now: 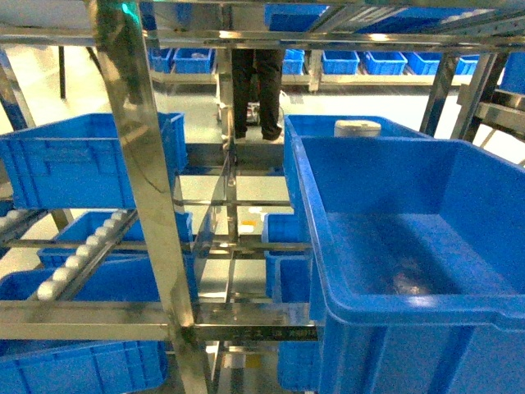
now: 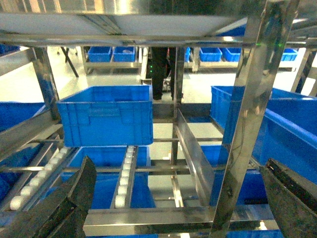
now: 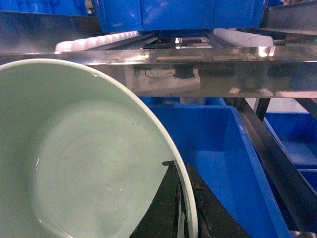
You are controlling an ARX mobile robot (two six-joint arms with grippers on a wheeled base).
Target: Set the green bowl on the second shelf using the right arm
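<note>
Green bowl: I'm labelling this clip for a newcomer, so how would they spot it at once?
In the right wrist view, look below the shiny steel shelf bar, left of the deep blue crate. The green bowl fills that side, its rim pinched by the right tool. It is the only pale, round thing among blue boxes.

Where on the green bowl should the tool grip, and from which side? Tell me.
Grip the rim of the green bowl at its near right edge, coming in over that edge with one finger inside and one outside, as the right tool sits. The thin, open rim fits between them.
</note>
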